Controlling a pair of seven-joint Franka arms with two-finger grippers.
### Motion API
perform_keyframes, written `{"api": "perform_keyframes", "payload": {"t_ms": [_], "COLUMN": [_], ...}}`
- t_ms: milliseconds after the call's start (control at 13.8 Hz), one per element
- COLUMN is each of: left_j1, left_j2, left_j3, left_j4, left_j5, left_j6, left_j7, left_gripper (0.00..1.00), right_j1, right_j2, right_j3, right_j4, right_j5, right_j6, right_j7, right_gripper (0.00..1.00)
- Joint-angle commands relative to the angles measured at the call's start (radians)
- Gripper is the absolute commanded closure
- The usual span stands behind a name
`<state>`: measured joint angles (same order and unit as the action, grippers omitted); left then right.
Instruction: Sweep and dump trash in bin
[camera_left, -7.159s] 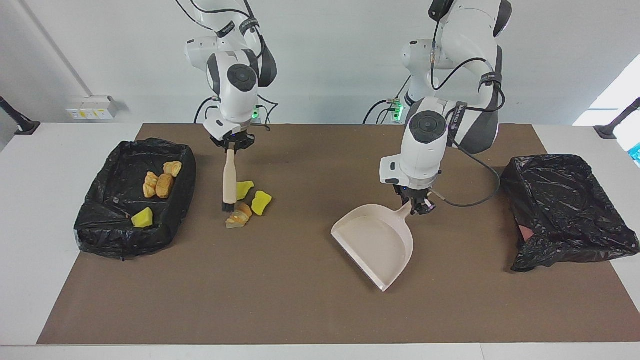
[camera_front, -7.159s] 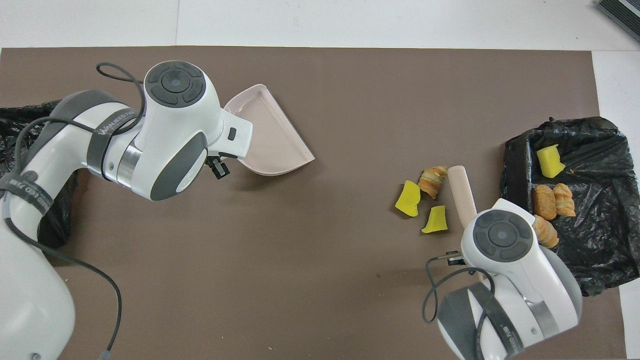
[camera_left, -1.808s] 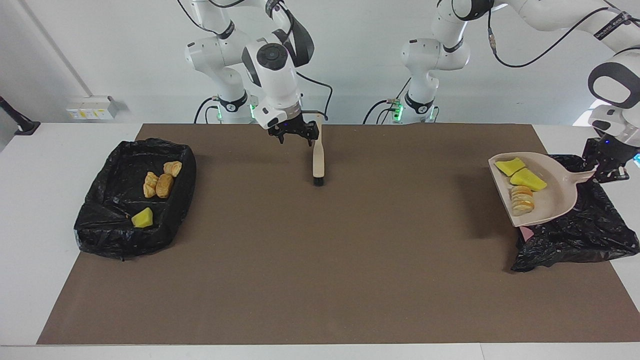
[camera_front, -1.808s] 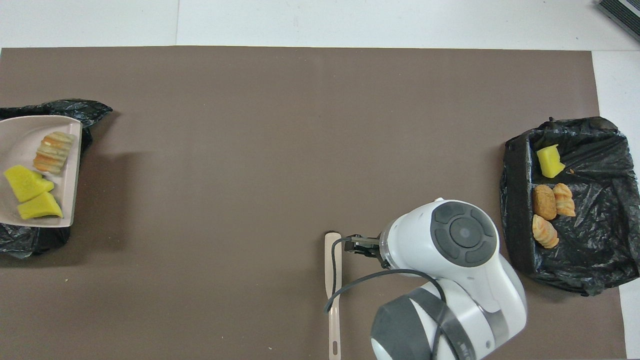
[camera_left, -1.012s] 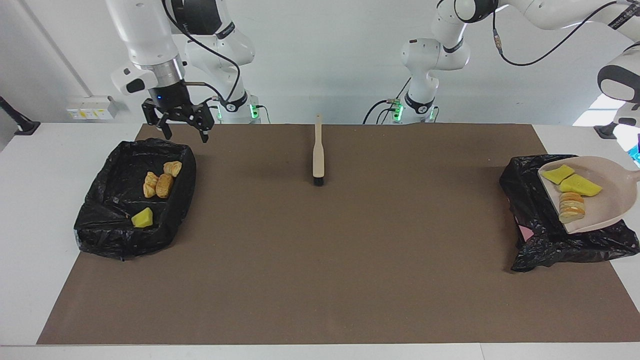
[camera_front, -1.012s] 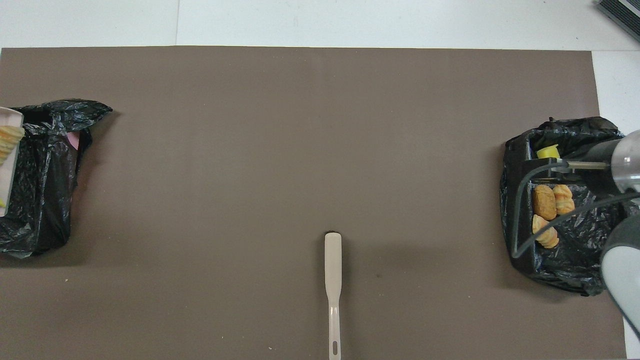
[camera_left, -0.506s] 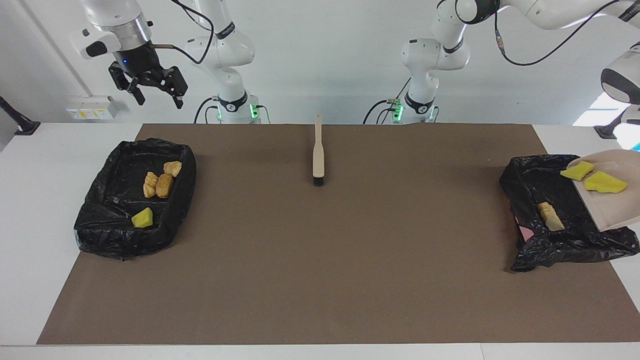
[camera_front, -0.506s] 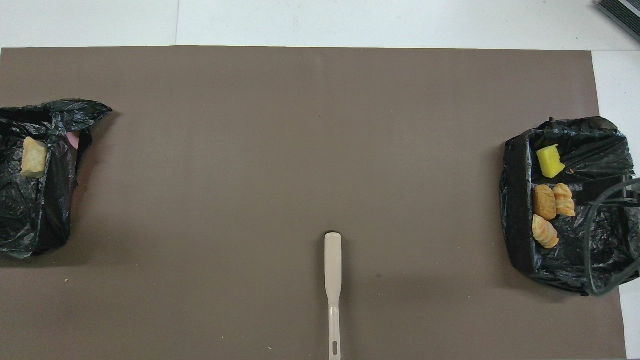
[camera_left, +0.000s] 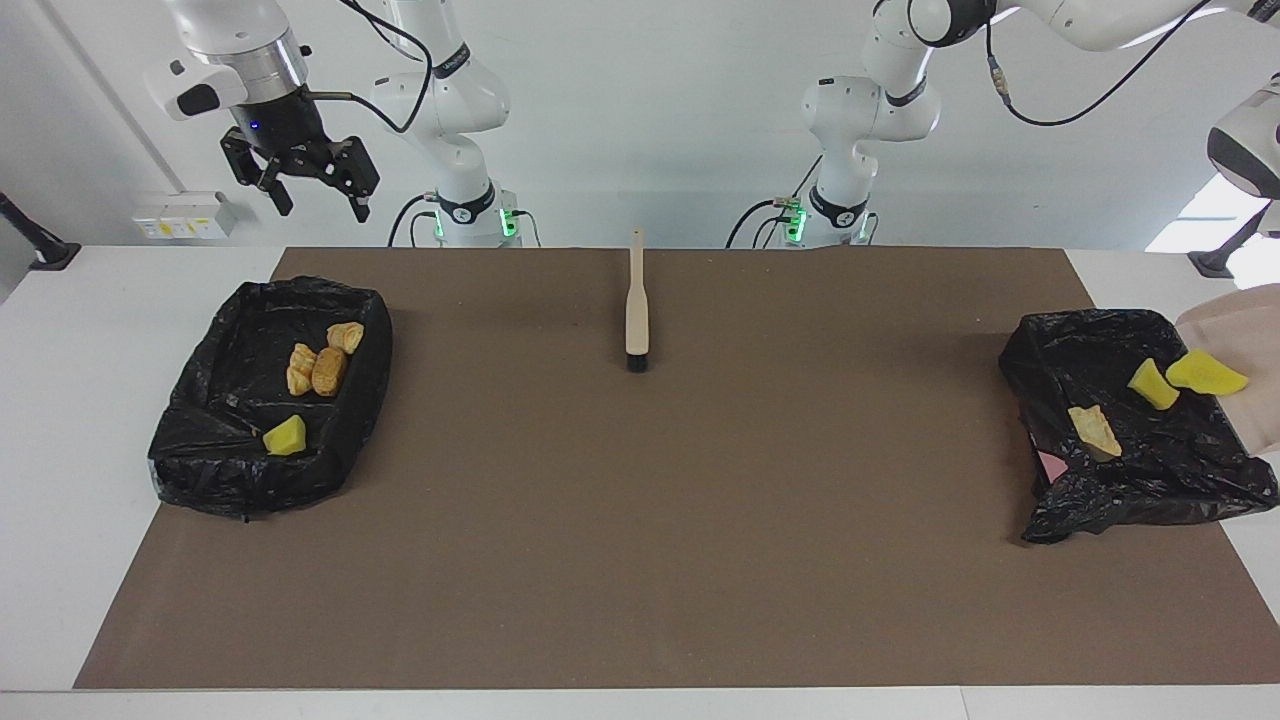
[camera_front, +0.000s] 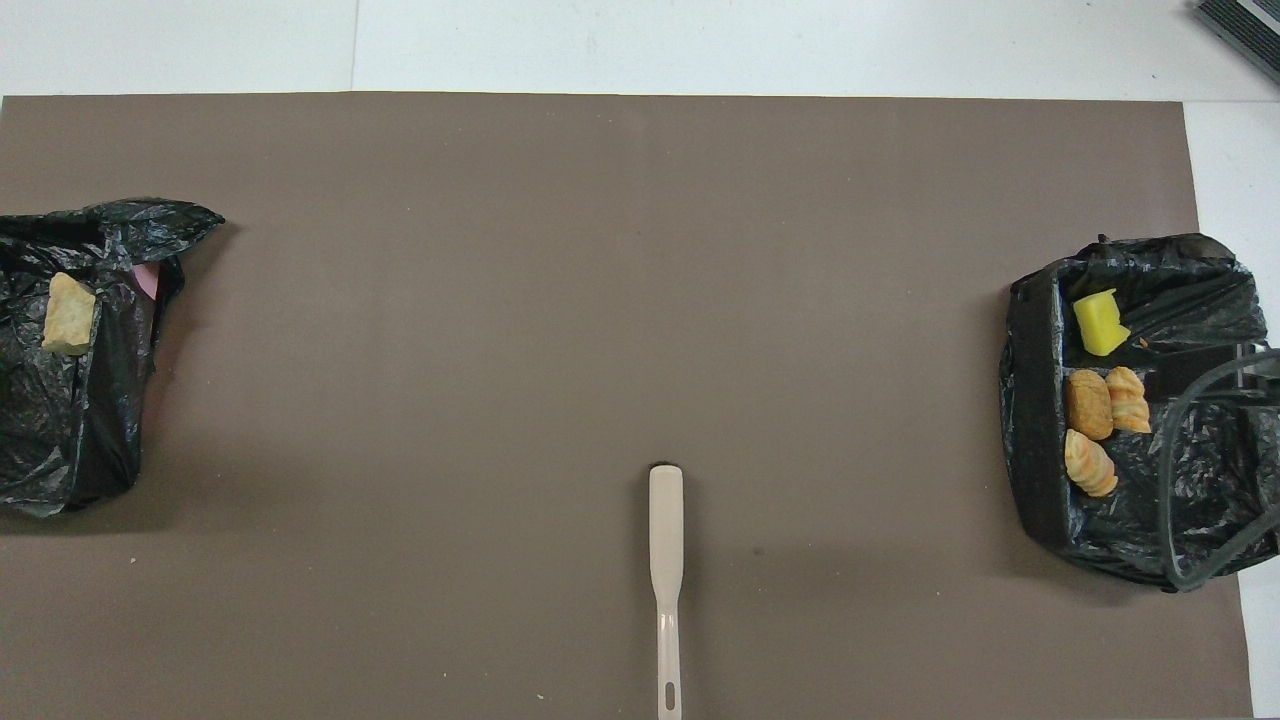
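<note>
Tipping the dustpan (camera_left: 1240, 345) over the bin (camera_left: 1060, 345), our unseen left gripper clamps it so trash (camera_left: 1205, 372) slides in; right gripper (camera_left: 314, 190) waits, fingers apart.

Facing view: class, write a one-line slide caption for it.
Tilted beige plastic dustpan spills yellow sponge chunks into the black bag-lined bin; cream-handled brush lies on the brown mat.
</note>
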<state>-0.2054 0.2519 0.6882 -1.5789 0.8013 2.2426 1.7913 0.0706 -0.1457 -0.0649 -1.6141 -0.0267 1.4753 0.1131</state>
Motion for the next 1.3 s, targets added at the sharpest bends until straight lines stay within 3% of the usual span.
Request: {"api": "perform_keyframes", "payload": {"t_ms": [0,289,578,1229], "left_j1": [-0.101,-0.123,-0.121,-0.118], "left_j2": [-0.043,-0.062,-0.097,-0.120], "left_j3": [0.010,-0.088,-0.237,-0.533], "left_j4": [-0.003,0.013,0.007,0.003], "left_j5": [0.168,0.300,0.279,0.011], "left_j6": [-0.127,-0.170,-0.328,-0.639], "left_j7": [-0.139,-0.205,-0.302,-0.521], "left_gripper": [1.00,1.00,1.00,1.00], "right_j1": [-0.034,-0.023,-0.028,-0.089], "right_j2": [0.002,-0.006,-0.014,-0.012], "right_j3": [0.020,0.016,0.016,0.053], "right_j4": [0.030,0.014,0.002,0.000], "right_j5": [0.044,0.044,0.044,0.051], "right_j6": [-0.021,-0.013,-0.015,0.005], "right_j7": [-0.036,-0.036,-0.036,-0.046], "right_gripper": [0.00,0.00,0.00,0.00]}}
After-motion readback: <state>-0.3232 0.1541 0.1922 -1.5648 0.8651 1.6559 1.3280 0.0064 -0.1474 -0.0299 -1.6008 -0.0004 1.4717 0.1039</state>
